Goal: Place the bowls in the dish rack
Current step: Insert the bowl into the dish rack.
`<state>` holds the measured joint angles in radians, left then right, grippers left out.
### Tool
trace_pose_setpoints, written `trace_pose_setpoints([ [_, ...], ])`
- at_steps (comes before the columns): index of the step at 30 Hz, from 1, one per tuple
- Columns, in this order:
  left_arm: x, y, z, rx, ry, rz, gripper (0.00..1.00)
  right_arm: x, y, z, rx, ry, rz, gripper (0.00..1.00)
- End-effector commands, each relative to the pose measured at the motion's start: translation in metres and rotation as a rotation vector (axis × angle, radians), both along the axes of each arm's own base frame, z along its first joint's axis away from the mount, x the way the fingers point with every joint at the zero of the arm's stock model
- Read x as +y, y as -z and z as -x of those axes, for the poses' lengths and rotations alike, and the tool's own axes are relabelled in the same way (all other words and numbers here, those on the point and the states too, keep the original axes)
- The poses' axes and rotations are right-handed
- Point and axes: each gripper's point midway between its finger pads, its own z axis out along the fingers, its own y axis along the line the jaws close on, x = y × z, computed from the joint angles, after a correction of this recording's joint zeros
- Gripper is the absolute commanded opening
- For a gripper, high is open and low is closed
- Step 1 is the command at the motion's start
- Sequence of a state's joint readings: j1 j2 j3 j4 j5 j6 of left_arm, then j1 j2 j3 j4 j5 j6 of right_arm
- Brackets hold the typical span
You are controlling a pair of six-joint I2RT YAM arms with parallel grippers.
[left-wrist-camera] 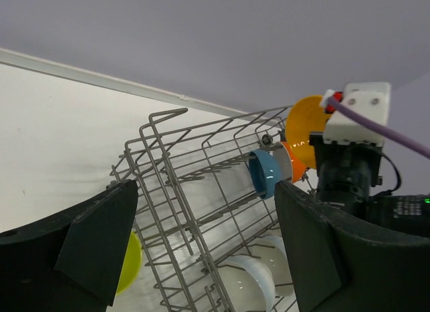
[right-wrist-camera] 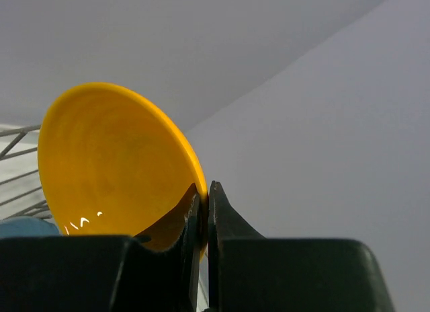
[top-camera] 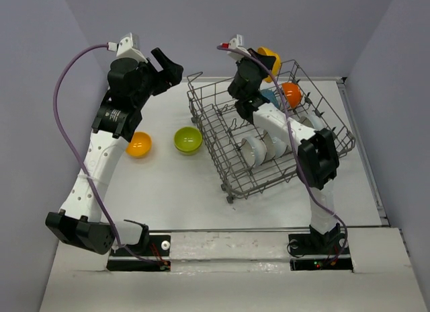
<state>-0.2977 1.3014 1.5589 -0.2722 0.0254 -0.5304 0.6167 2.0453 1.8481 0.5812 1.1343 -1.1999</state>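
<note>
The right gripper (right-wrist-camera: 205, 208), jaws pinching the rim of the yellow bowl (right-wrist-camera: 114, 164), should lower it edgewise between free dish rack (top-camera: 208, 140) tines; the left gripper (left-wrist-camera: 205, 191) stands empty, jaws wide.

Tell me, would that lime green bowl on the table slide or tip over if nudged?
The lime green bowl looks stiff and glossy, so it would likely slide on the smooth table. Its low, wide, upright shape suggests rocking rather than tipping.
</note>
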Motion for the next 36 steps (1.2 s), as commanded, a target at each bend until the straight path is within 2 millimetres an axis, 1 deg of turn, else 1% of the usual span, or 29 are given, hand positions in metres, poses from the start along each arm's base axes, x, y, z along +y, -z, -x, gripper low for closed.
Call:
trace_pose_setpoints([
  [1,-0.002,-0.025,0.007,-0.087,0.037,0.033,0.92,-0.001,-0.018,0.007,-0.071,0.015,0.033,0.01],
  [3,-0.002,-0.024,0.007,-0.085,0.041,0.036,0.92,0.004,-0.005,0.001,-0.043,-0.001,0.064,0.01],
  [4,-0.003,-0.021,0.006,-0.08,0.046,0.037,0.92,0.007,0.005,-0.001,-0.025,-0.013,0.079,0.01],
  [10,-0.006,-0.02,0.005,-0.073,0.059,0.043,0.92,0.014,0.041,-0.009,0.057,-0.051,0.074,0.01],
  [11,-0.007,-0.02,0.004,-0.072,0.062,0.045,0.92,0.015,0.045,-0.011,0.065,-0.058,0.066,0.01],
  [12,-0.008,-0.019,0.004,-0.071,0.069,0.047,0.92,0.017,0.053,-0.012,0.081,-0.069,0.048,0.01],
  [17,-0.011,-0.013,0.002,-0.056,0.084,0.049,0.92,0.019,0.069,-0.011,0.116,-0.104,0.019,0.01],
  [19,-0.012,-0.013,0.002,-0.054,0.085,0.05,0.92,0.022,0.072,-0.012,0.125,-0.124,0.004,0.01],
  [20,-0.012,-0.013,0.002,-0.054,0.085,0.05,0.92,0.027,0.073,-0.011,0.129,-0.139,0.0,0.01],
  [22,-0.013,-0.012,0.002,-0.051,0.091,0.05,0.92,0.028,0.077,-0.012,0.136,-0.139,0.005,0.01],
  [23,-0.013,-0.013,0.001,-0.052,0.093,0.051,0.92,0.033,0.078,-0.011,0.143,-0.147,0.014,0.01],
  [26,-0.014,-0.012,0.001,-0.049,0.094,0.049,0.92,0.034,0.083,-0.011,0.155,-0.148,0.022,0.01],
  [27,-0.014,-0.011,0.001,-0.047,0.094,0.048,0.92,0.038,0.085,-0.009,0.159,-0.157,0.026,0.01],
  [29,-0.014,-0.01,0.001,-0.047,0.094,0.047,0.92,0.038,0.087,-0.009,0.17,-0.154,0.04,0.01],
  [31,-0.015,-0.011,0.001,-0.047,0.099,0.047,0.92,0.037,0.087,-0.008,0.176,-0.152,0.05,0.01],
  [32,-0.015,-0.009,0.0,-0.044,0.099,0.046,0.92,0.041,0.088,-0.006,0.178,-0.16,0.057,0.01],
  [35,-0.016,-0.009,0.001,-0.042,0.103,0.047,0.92,0.037,0.083,-0.003,0.174,-0.141,0.091,0.01],
  [36,-0.016,-0.008,0.001,-0.043,0.105,0.045,0.92,0.041,0.083,-0.001,0.176,-0.144,0.099,0.01],
])
